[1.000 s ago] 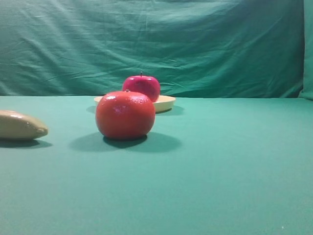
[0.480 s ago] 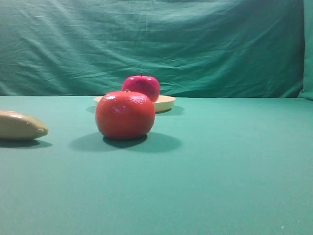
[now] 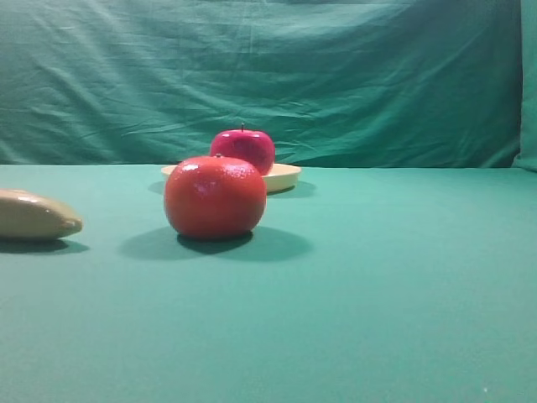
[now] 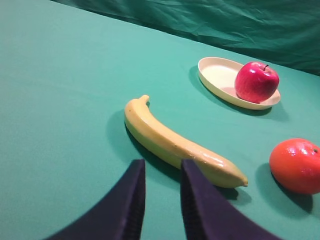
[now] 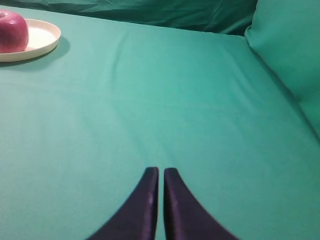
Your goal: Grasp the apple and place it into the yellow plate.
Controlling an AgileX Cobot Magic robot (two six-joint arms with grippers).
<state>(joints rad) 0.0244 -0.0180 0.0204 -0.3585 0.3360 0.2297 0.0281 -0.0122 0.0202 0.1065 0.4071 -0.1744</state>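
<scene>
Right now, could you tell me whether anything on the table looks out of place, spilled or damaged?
Nothing stands out. The apple sits upright in the yellow plate, toward one end. The banana and the orange fruit lie intact on the green cloth, apart from each other. No spills or damage show.

Glossy crimson-red apple [image 3: 243,149] sits in the shallow pale yellow oval plate [image 3: 284,176], toward one end of it, upright. Plate lies toward the far edge of the green cloth-covered table [image 3: 403,285], left of centre in the exterior view. Large orange-red round fruit [image 3: 215,196] stands in front of the plate, apart from it. Tan elongated banana [image 3: 33,216] lies at the table's left edge, well left of the round fruit.
</scene>
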